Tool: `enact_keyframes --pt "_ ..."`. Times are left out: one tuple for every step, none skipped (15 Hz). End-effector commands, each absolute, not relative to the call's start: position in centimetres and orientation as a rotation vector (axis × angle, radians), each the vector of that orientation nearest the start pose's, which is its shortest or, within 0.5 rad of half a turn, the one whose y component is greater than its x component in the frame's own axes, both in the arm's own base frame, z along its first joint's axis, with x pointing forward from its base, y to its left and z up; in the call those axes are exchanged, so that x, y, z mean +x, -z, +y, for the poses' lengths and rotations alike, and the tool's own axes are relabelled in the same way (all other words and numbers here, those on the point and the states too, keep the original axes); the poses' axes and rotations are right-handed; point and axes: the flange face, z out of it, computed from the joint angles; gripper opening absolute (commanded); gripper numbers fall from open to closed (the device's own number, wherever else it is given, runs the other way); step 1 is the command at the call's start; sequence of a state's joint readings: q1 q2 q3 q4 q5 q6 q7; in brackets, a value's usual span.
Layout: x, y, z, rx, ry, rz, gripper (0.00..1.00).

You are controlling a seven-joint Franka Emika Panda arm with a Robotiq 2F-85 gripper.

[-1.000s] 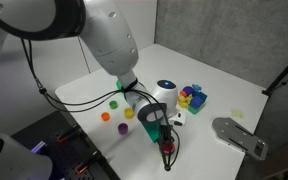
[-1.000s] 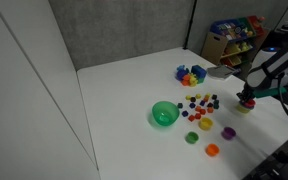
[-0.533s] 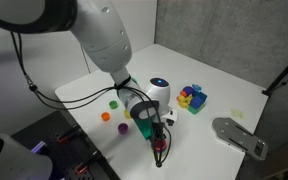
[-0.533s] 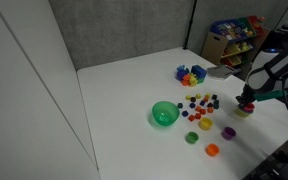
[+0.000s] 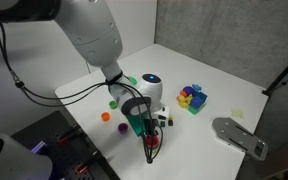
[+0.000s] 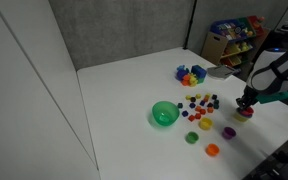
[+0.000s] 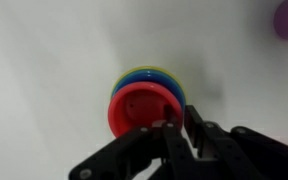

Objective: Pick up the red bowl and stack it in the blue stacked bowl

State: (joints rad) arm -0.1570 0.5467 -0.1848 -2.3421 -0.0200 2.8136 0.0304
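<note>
White table (image 6: 124,85), grey panel walls (image 6: 124,30) behind it, and a shelf of toys (image 6: 234,38) at 1 o'clock past the far edge. In an exterior view the backdrop is grey panel walls (image 5: 234,30).

Counts, big to small:
- 1 Panda arm (image 5: 89,35).
- 1 green bowl (image 6: 164,114), mid-table.
- 1 multicoloured block cluster (image 6: 191,74), at 1 o'clock from the green bowl.
- 1 bowl stack, at 3 o'clock from the green bowl, near the table edge.
- 4 cups at 4–5 o'clock from the green bowl: yellow cup (image 6: 205,125), green cup (image 6: 192,138), purple cup (image 6: 229,131), orange cup (image 6: 212,150).
- A scatter of small pieces (image 6: 199,103), too small to count.

The red bowl (image 7: 144,108) sits nested in the blue stacked bowl (image 7: 126,80). A yellow-green rim shows outside the blue.

The gripper (image 7: 184,128) is narrow and is opening to let go of the red bowl's rim at 4 o'clock. The wrist view is blurry.
</note>
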Motion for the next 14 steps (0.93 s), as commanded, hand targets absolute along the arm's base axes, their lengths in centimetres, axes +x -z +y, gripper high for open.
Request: enact_keyframes --pt "45.3 -11.8 -17.2 -3.180 -0.123 0.500 0.51" --pt "45.3 -12.0 -17.2 -3.182 -0.111 0.499 0.58" --pt "45.2 -12.3 -17.0 -3.180 -0.110 0.497 0.66" --pt "45.2 -12.8 -16.9 -3.177 -0.109 0.491 0.75" --pt "45.2 -13.1 -16.8 -3.177 -0.105 0.485 0.82" --pt "45.2 -13.8 -16.6 -3.175 -0.105 0.478 0.90" --pt "45.2 -14.4 -16.4 -3.175 -0.098 0.471 0.97" --pt "45.1 -15.2 -16.1 -3.175 -0.101 0.457 1.00" --pt "45.0 -16.2 -15.8 -3.175 -0.095 0.447 1.00" --pt "44.8 -17.3 -15.5 -3.178 -0.094 0.435 1.00" --pt "44.7 -18.5 -15.3 -3.182 -0.093 0.426 1.00" --pt "44.5 -19.6 -15.0 -3.185 -0.103 0.416 1.00" --pt "44.3 -20.9 -14.8 -3.190 -0.102 0.407 1.00" --pt "44.1 -22.3 -14.6 -3.193 -0.107 0.386 1.00"
